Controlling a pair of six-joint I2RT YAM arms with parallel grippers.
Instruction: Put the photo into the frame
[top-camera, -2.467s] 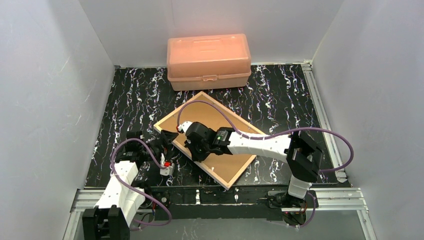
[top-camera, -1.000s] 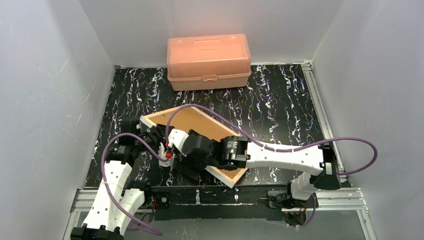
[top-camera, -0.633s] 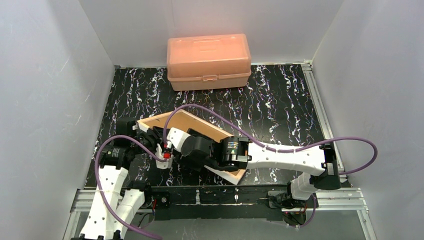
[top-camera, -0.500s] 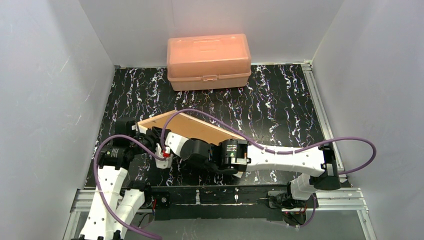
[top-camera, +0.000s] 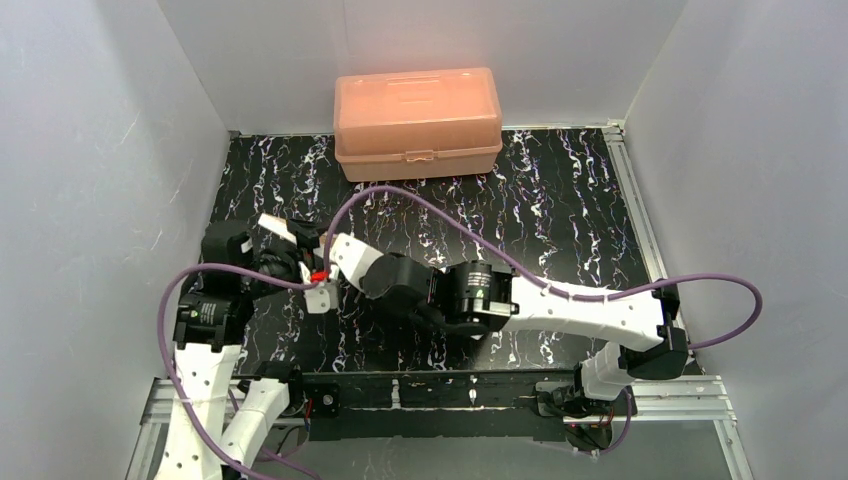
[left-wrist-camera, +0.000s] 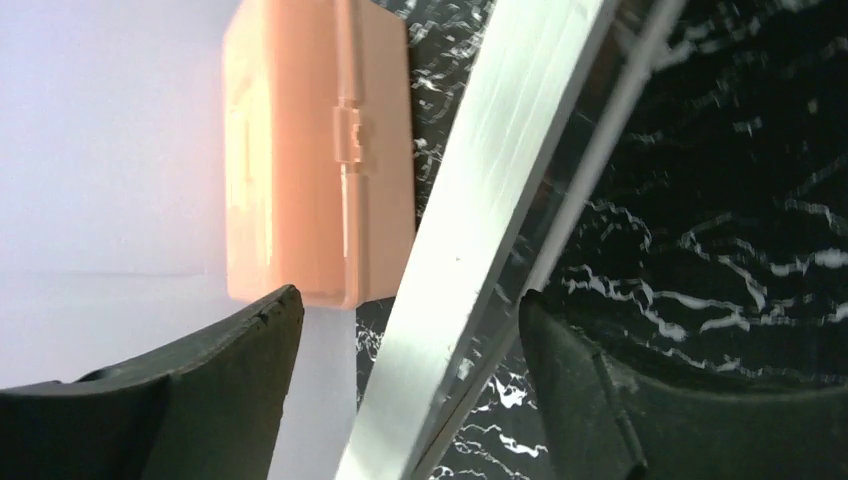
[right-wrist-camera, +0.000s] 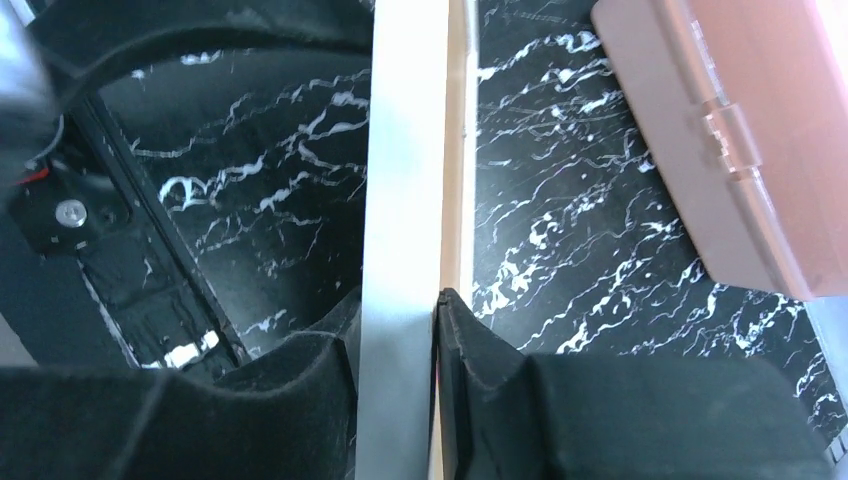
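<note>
Two matching arms on my feed: left arm (top-camera: 195, 385) and right arm (top-camera: 590, 310), white moulded link shells with black joint housings (top-camera: 480, 295) between them. The right cable (top-camera: 735, 280) is purple and runs outside the shell; the left cable (top-camera: 166, 330) is the same purple. I see a white bracket (top-camera: 320, 298) at the left wrist with a small red mark (top-camera: 318, 274). Left claw (left-wrist-camera: 410, 298): fingers (left-wrist-camera: 220, 380) matte black, broad, rounded edges. Right claw (right-wrist-camera: 395, 325): same black fingers (right-wrist-camera: 500, 390), slightly grainy surface. One bright screw head (right-wrist-camera: 70, 212) sits on black housing in the right wrist view. The right base (top-camera: 585, 395) is black.
</note>
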